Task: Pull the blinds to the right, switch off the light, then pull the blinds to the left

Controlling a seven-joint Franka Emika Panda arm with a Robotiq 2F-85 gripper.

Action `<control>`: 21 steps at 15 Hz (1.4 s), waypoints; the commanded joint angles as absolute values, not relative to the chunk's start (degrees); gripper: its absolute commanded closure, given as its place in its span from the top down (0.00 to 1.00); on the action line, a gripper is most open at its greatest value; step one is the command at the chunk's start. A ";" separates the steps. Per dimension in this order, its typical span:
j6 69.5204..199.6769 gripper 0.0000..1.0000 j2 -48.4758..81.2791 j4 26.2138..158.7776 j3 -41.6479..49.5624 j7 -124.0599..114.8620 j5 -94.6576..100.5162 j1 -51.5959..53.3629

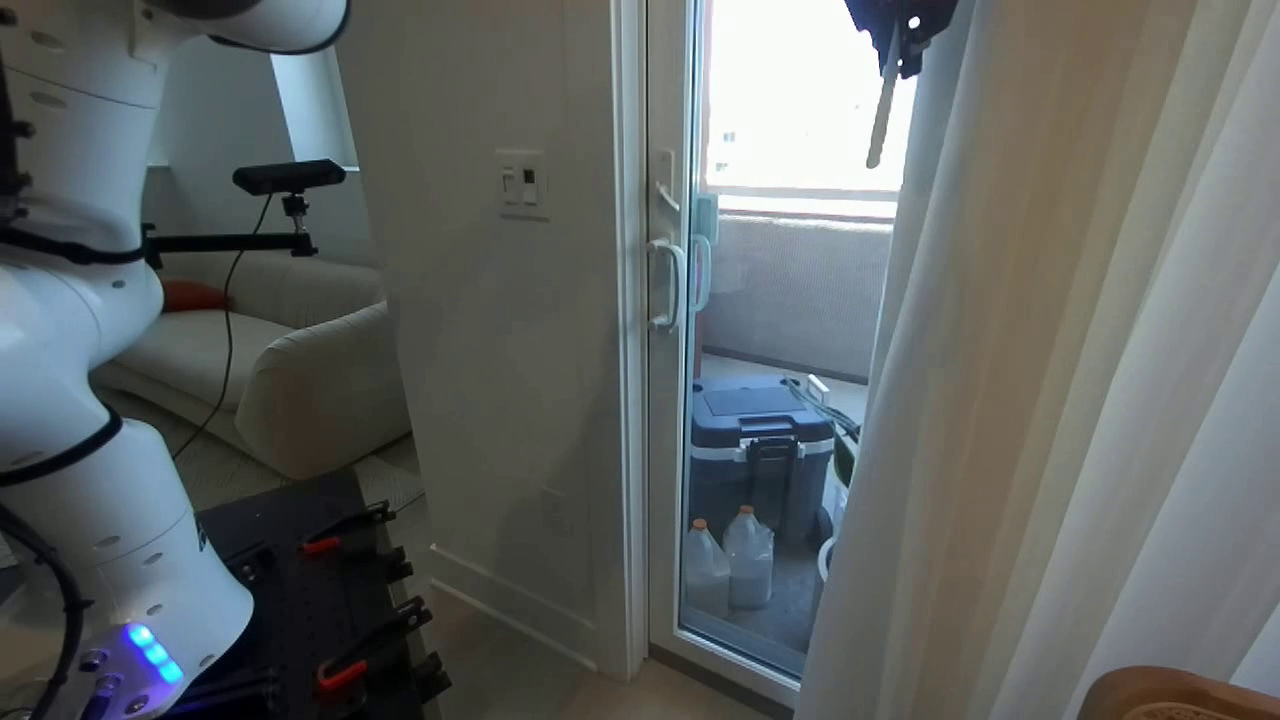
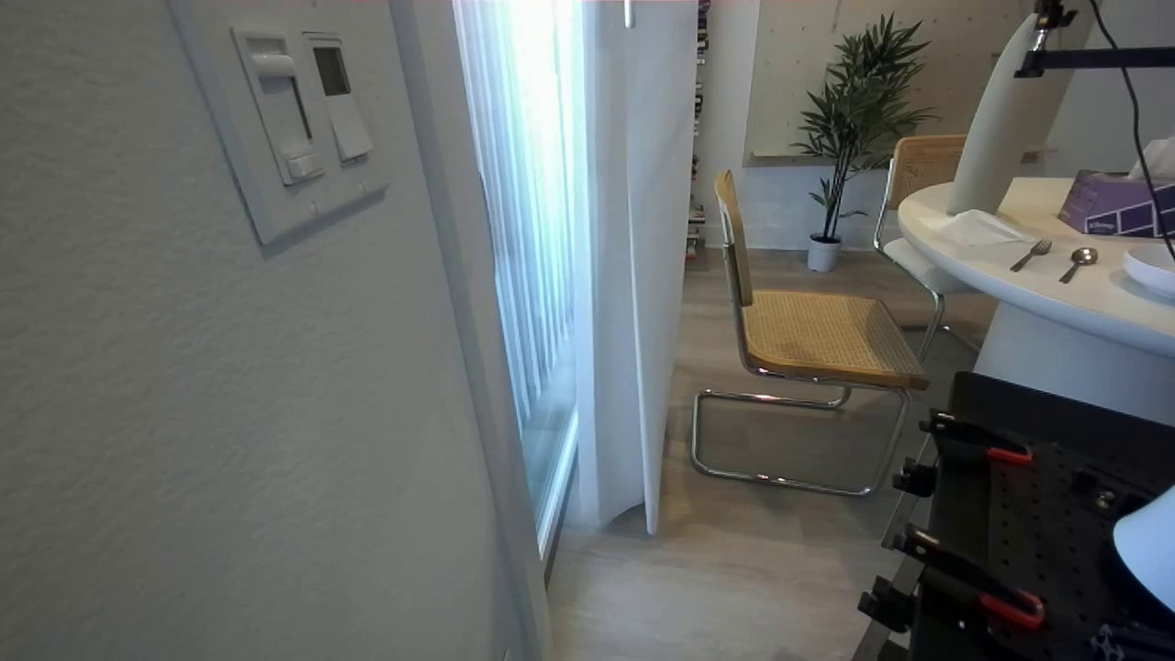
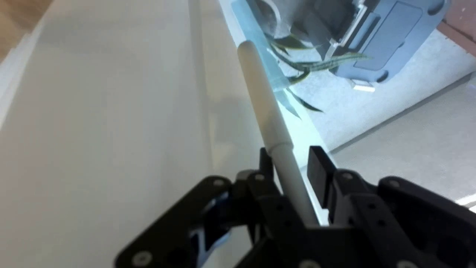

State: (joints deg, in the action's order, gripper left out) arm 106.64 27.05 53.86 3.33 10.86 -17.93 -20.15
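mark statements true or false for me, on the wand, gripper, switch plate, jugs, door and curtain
1. In an exterior view, the wand extends below the gripper. True.
2. The wand is black. False: it is pale.
3. The switch plate is on the wall. True.
4. In an exterior view, jugs show left of the curtain, through the door. True.
5. The gripper touches the switch plate. False: they are apart.
6. The curtain covers all of the door. False: part shows.
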 commanded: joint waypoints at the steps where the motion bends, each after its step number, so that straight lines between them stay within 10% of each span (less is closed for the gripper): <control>1: 99.06 0.62 26.88 54.42 4.16 5.47 -13.83 -17.78; 6: 91.72 0.98 25.64 55.20 3.70 5.23 -6.99 -13.79; 21: 81.42 1.00 15.25 66.99 -1.03 22.82 -0.99 -3.53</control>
State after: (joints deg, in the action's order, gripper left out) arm 81.57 21.58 58.81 0.05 17.98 -2.16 -4.50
